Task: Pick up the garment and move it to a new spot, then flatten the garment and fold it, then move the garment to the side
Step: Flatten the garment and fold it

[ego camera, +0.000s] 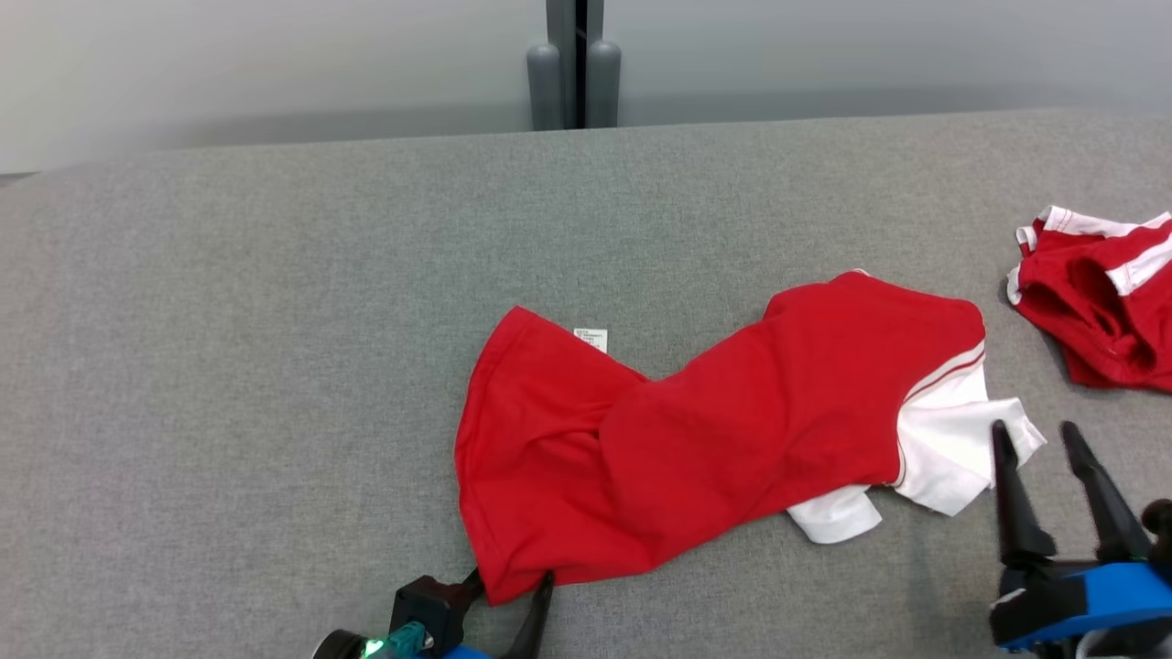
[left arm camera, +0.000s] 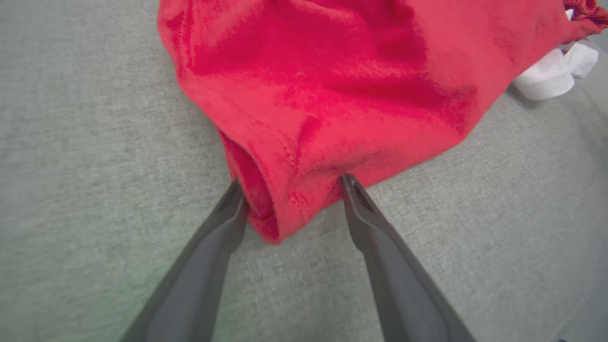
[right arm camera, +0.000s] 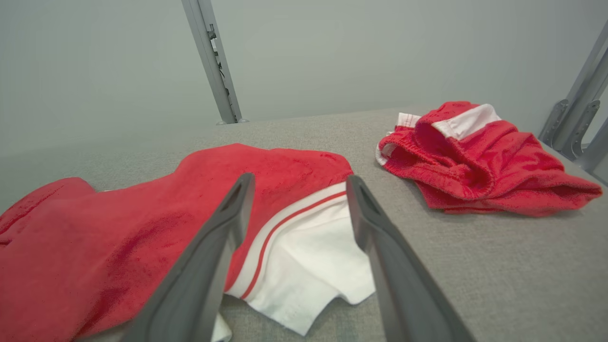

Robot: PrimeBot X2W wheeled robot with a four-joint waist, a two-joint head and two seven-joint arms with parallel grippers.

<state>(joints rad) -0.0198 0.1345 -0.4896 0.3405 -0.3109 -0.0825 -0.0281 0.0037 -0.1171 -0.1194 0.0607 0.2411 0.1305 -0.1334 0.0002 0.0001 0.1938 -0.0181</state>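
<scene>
From the head view, we saw the red garment (ego camera: 732,412) lying rumpled on the grey desk (ego camera: 275,366). It reached from the middle toward the right edge and came close to the near edge. Its white sleeve (ego camera: 952,439) pointed to the right edge, and a small label (ego camera: 591,340) showed on its far side. A second red-and-white piece (ego camera: 1099,311) lay apart from it by the right edge. The left jaws stood wide at the near edge, astride the garment's nearest point. The right jaws, also wide, stood at the near side of the white sleeve and held nothing.

In the left wrist view, the hem corner (left arm camera: 275,209) lay between the two spread fingers. Their tips were at the cloth on either side, but nothing was pinched. The hem looked doubled there, one layer over another.

In the right wrist view, the open fingers framed the white sleeve and its red stripe. We could not tell whether they touched it. The second piece lay off to the right.

We judged the garment light, soft and limp. It would likely sag and bunch when lifted, and drag a little on the textured desk. The hem corner seemed a sound hold for the left jaws if both layers were caught. The sleeve seam or shoulder looked best for the right jaws, so the cloth could hang spread between the two holds.
</scene>
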